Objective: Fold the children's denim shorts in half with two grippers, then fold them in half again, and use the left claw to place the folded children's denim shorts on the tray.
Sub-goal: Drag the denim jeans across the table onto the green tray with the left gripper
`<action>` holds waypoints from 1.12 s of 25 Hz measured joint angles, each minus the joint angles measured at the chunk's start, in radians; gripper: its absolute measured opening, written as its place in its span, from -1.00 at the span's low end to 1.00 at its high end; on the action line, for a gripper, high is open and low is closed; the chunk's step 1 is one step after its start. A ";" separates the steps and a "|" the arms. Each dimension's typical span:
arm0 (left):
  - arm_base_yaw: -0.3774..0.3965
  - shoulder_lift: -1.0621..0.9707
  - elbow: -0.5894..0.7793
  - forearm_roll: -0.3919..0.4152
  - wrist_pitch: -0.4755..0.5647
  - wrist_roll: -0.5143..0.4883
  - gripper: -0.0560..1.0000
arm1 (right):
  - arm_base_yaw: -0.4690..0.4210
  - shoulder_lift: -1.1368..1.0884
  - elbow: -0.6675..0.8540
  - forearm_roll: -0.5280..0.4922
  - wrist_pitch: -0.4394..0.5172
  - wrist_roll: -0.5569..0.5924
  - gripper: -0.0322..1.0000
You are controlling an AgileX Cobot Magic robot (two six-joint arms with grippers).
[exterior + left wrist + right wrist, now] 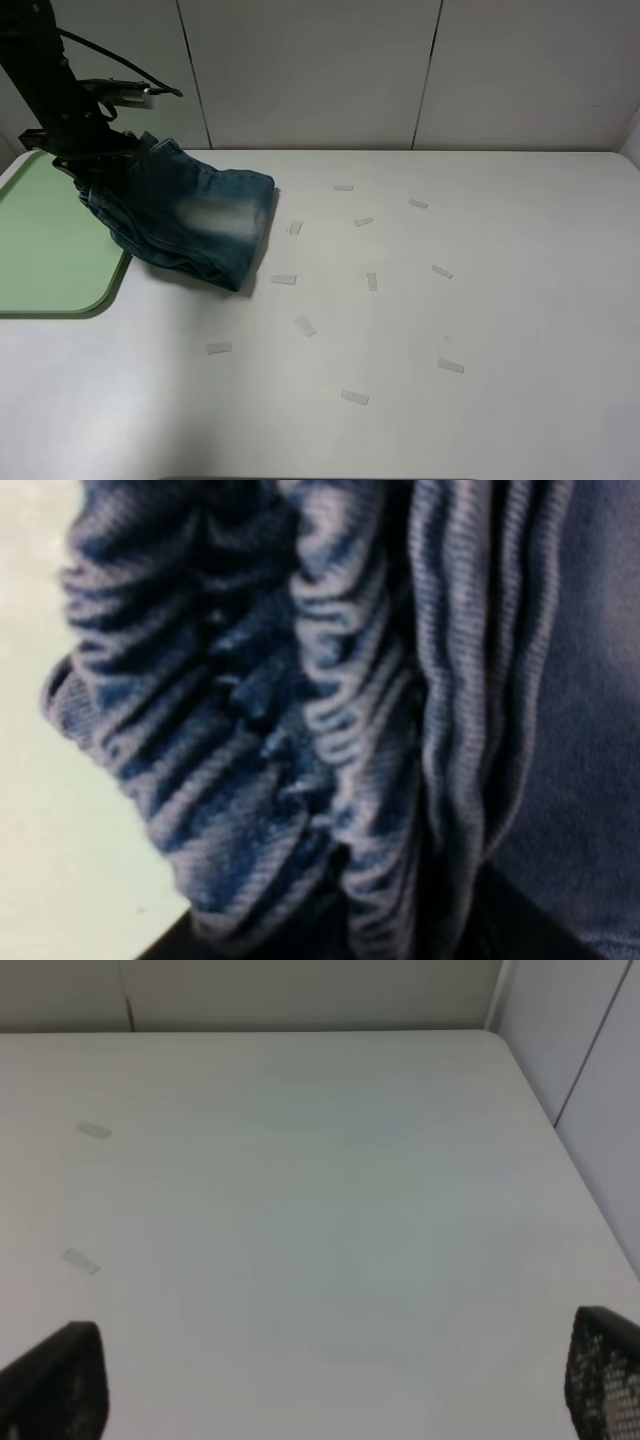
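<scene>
Many tape scraps (371, 281) on white table (520, 300)

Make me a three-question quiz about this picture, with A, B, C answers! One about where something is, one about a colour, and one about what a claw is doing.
1. Where is the tray?
A. far left of the table
B. middle
C. far right

2. What colour is the tray?
A. red
B. pale green
C. black

3. What is the left gripper doing?
A. gripping the denim shorts
B. hanging empty
C. holding a cup

Answers:
1 A, it lies at the left edge.
2 B, its surface is pale green.
3 A, the waistband fills the left wrist view and the claw sits on the bundle.
</scene>
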 joint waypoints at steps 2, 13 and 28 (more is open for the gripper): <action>0.022 0.000 0.000 0.000 0.000 0.016 -0.27 | 0.000 0.000 0.000 0.000 0.000 0.000 0.41; 0.128 -0.001 0.000 0.000 -0.012 0.106 -0.27 | 0.000 0.000 0.000 0.000 0.000 0.000 0.41; 0.266 -0.001 0.000 0.000 -0.094 0.225 -0.27 | 0.000 0.000 0.000 0.000 -0.001 0.000 0.41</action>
